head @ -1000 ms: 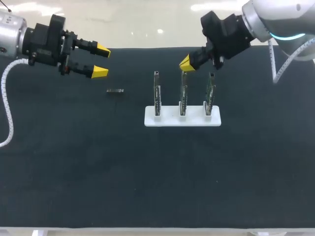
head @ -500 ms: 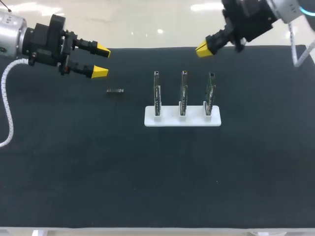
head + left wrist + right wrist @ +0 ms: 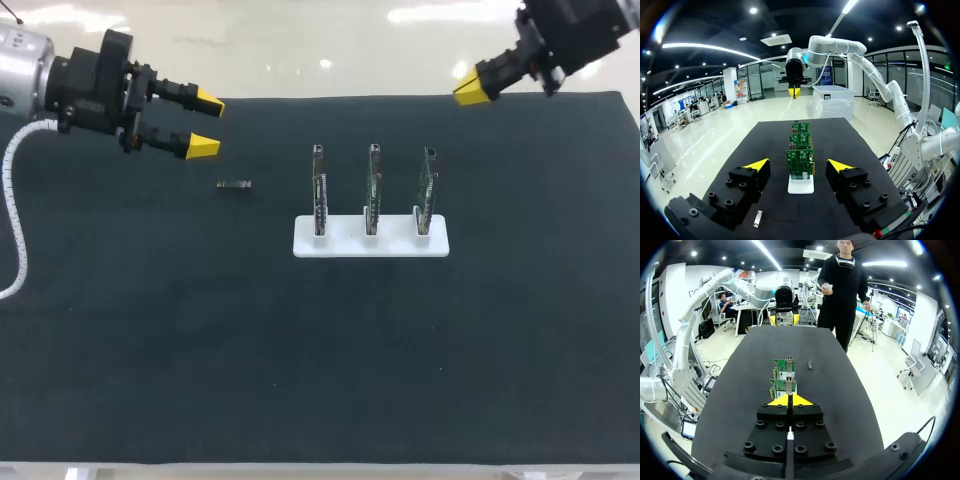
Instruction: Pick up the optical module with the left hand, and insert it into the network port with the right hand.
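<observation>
The module [image 3: 234, 184] lies flat on the black desk [image 3: 300, 350], left of the white stand [image 3: 370, 246] and apart from it. Three green boards [image 3: 372, 190] stand upright side by side in the stand. The left claw [image 3: 205, 122] hangs over the desk's far left part, its fingers spread wide and gripping nothing. The module rests on the desk just past its tips, towards the stand. In the left wrist view the module shows low down, under one finger, with the boards lined up ahead. The right claw [image 3: 470, 88] hangs at the desk's far right edge, behind the boards, its yellow tips pressed together with nothing seen between them.
</observation>
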`<state>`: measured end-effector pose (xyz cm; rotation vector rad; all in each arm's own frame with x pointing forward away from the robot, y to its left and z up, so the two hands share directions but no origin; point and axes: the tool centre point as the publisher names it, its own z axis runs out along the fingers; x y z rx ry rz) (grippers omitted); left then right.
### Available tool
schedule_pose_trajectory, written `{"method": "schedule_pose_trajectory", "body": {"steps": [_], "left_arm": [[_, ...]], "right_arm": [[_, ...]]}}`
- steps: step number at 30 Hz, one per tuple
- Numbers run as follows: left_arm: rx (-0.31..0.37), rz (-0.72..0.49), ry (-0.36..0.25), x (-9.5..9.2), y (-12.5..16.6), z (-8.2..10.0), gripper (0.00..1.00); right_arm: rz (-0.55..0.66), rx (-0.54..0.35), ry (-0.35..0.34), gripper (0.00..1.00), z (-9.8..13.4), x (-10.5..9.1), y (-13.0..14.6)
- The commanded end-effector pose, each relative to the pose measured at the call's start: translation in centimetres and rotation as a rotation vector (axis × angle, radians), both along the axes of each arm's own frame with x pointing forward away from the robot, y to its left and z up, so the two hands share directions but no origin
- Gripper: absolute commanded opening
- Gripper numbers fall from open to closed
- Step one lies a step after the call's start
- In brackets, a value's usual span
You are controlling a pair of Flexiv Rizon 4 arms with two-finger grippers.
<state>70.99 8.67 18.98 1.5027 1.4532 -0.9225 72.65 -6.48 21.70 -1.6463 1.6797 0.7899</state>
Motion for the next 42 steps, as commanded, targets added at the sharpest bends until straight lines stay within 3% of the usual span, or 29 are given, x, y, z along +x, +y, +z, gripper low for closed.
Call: {"method": "schedule_pose_trajectory", "body": {"steps": [1,2,3,33,39,42], "left_arm": [[-0.001,0.004,-0.004,-0.2,0.0,0.0,1.0],[-0.001,0.004,-0.004,-0.2,0.0,0.0,1.0],[-0.001,0.004,-0.004,-0.2,0.0,0.0,1.0],[-0.001,0.004,-0.004,-0.2,0.0,0.0,1.0],[0.179,-0.015,-0.039,1.3,1.5,-0.9,1.0],[0.326,-0.005,-0.053,2.9,1.9,-1.7,1.0]], "right_arm": [[0.005,0.01,0.003,0.09,0.3,0.1,-0.7],[0.005,0.01,0.003,0.66,0.3,0.1,-0.7],[0.005,0.01,0.003,1.0,0.3,0.1,-0.7],[0.005,0.01,0.003,1.0,0.3,0.1,-0.7],[0.005,0.01,0.003,1.0,0.3,0.1,-0.7],[0.005,0.01,0.003,1.0,0.3,0.1,-0.7]]}}
